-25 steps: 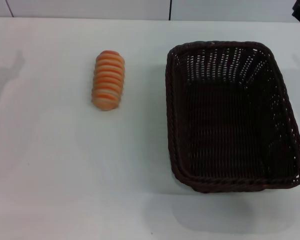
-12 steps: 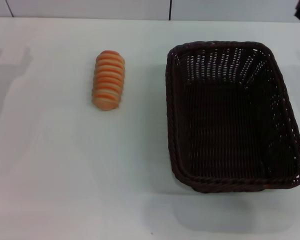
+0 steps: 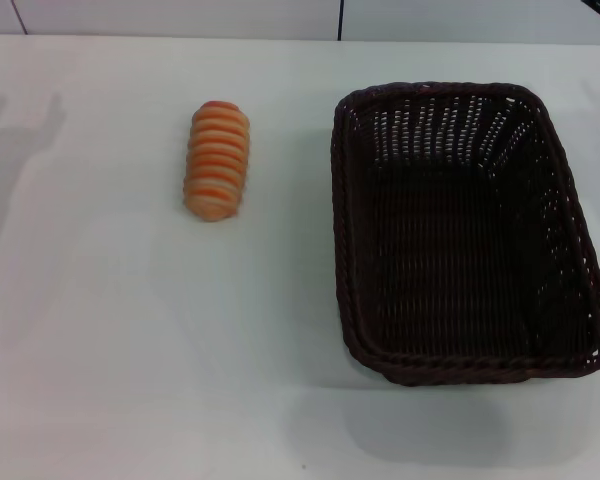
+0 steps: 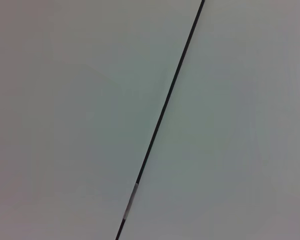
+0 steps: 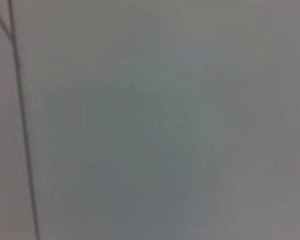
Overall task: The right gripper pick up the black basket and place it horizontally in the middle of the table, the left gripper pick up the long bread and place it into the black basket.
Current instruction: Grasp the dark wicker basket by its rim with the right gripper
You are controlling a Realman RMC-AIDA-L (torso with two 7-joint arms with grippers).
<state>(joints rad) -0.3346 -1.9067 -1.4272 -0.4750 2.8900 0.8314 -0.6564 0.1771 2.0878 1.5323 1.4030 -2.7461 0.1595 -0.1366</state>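
Black basket (image 3: 467, 232) apparently beyond either gripper.

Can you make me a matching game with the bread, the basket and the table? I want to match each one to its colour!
Things:
1. long bread
2. black basket
3. table

Colours:
A. plain white
B. orange-tan with pale stripes
C. dark brown-black

Right pairs: 1-B, 2-C, 3-A
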